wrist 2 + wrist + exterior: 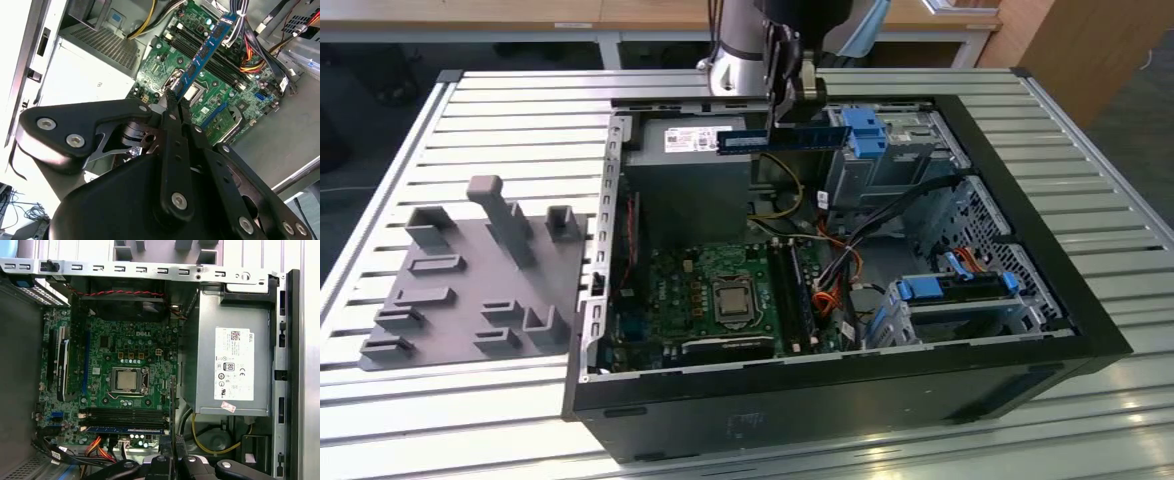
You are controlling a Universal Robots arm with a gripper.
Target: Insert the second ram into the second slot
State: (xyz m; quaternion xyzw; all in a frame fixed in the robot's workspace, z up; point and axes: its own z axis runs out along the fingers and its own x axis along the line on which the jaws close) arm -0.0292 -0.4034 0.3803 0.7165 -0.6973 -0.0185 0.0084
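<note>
Slatted table (520,110) carries the open PC case (854,390). The motherboard (130,355) lies flat on the case floor, with the power supply (232,365) in the corner beside it. The gripper (173,95) hangs above the case, over the power supply's inner edge and well clear of the board. Its jaws are pressed together, pinching the second ram (207,47) across its flat faces. In the exterior view the stick (761,140) sits level, gripped near mid-length on its upper edge. It lies crosswise to the DIMM slots (125,413). What looks like another blue stick (125,430) is seated in the slot next to the dark, empty ones. My read on handling: light, stiff and thin, but brittle if bent. The smooth faces could let it pivot in a two-finger pinch. Hold it by the top edge near the centre and keep off the contact edge.
</note>
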